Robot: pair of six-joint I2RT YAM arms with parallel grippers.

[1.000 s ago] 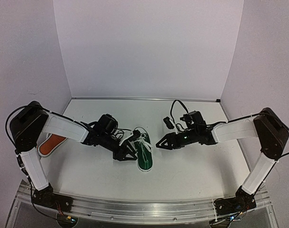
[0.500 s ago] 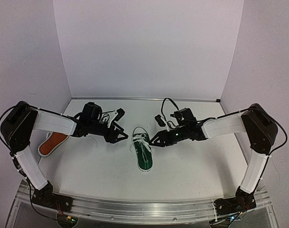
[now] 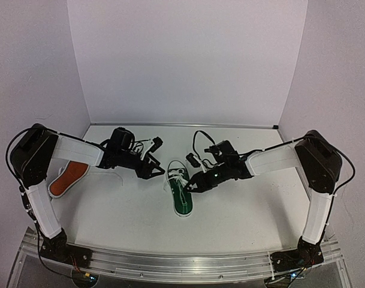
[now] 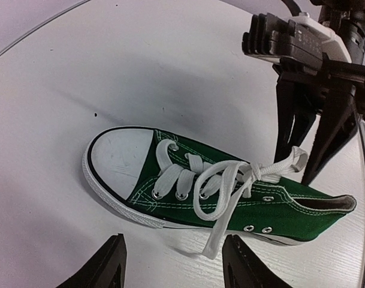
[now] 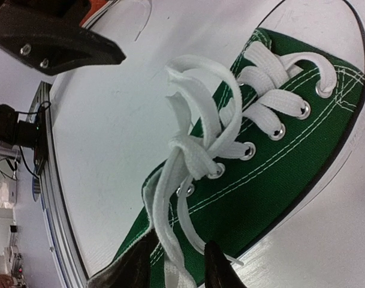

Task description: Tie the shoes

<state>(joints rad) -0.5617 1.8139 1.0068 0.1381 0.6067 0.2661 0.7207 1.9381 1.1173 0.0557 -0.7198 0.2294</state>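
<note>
Wrist views alone show lace (image 5: pixel 160 210) inside right claw (image 5: pixel 177 255), grip unclear; left claw (image 4: pixel 173 252) open

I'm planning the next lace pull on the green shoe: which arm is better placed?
Probably right. The right arm has its jaws astride the white lace of the green shoe; the left arm holds its jaws open beside the shoe, gripping nothing.

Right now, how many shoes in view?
2. Green shoe in the middle; orange-red shoe at far left, partly covered by the left arm. No sign of others hidden.
</note>
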